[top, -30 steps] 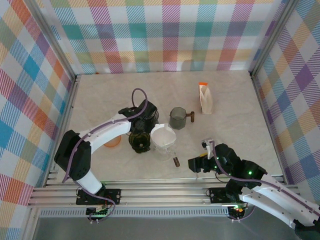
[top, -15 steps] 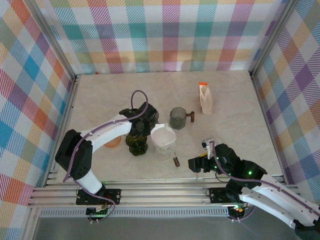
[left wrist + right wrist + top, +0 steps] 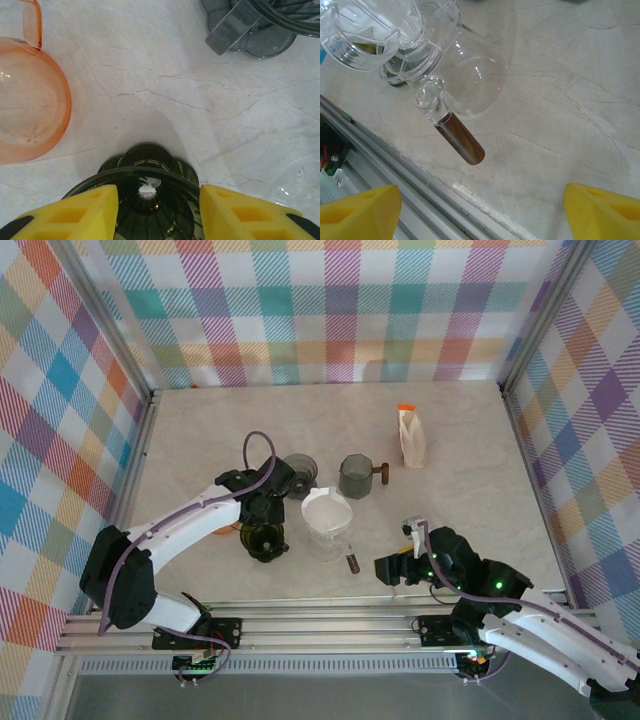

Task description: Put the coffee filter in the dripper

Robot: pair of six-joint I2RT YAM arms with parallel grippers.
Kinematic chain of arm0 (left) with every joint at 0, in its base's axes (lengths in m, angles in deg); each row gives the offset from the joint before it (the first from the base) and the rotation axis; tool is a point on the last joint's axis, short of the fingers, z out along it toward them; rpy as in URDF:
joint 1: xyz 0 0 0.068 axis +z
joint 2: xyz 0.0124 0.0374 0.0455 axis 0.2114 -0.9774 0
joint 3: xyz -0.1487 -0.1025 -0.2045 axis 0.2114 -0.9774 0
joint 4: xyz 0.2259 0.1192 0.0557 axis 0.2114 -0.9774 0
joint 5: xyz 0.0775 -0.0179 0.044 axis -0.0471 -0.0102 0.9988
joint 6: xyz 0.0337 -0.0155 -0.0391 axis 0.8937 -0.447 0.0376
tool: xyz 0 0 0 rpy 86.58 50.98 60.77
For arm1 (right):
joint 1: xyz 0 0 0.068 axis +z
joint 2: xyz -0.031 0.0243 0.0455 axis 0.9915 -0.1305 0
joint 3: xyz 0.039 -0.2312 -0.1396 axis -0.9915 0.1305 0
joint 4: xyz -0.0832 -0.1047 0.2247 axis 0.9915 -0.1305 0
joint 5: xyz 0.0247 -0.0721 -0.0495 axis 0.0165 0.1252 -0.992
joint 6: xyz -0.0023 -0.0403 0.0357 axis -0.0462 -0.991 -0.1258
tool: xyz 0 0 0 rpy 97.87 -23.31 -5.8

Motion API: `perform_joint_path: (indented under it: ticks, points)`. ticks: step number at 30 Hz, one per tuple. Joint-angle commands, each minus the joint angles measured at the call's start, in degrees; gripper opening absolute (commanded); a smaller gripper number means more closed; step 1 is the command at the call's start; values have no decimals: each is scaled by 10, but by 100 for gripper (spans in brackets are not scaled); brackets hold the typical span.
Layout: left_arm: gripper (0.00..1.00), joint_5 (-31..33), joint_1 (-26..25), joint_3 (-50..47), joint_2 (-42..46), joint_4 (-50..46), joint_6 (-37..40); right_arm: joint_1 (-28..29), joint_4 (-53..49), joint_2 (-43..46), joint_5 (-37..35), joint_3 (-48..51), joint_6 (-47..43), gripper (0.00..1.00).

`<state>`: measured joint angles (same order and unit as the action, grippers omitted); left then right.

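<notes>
Leftward and down the overhead frame my left arm has swung, elbow folded. Its left gripper [image 3: 158,212] pinches the dark ribbed dripper [image 3: 149,172] beside the orange cup [image 3: 27,100], whose scale marks I cannot read. My right gripper [image 3: 481,209] hangs spread wide at lower right. At centre, the white coffee filter [image 3: 327,508] sits in the clear glass vessel [image 3: 475,75].
</notes>
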<state>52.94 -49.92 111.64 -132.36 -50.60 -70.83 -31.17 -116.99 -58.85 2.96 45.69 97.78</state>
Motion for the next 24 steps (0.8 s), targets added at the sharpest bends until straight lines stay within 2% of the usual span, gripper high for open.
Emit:
perform_joint_path:
  ticks: [1, 5, 9, 13, 17, 21, 24]
  points:
    - [49, -2, 6, -7, 28, -19, -12, -3, 20, -16, 24, 12, -10, 84]
    - [51, -24, 20, -5, 67, -11, -22, -3, 29, -15, 36, 20, -20, 84]
    - [48, -72, 64, 0, 65, 30, -25, -3, 54, -19, 69, 31, -34, 84]
    - [38, -78, 96, 62, -26, 49, -18, -3, 58, -37, 67, 28, -34, 84]
    - [37, -49, 116, 140, -118, 41, -11, -3, 57, -34, 58, 28, -25, 83]
    - [38, -58, 143, 164, -161, 78, -23, -3, 51, -24, 55, 31, -16, 83]
    - [52, -104, 152, 159, -181, 140, -27, -3, 43, -14, 52, 33, -12, 83]
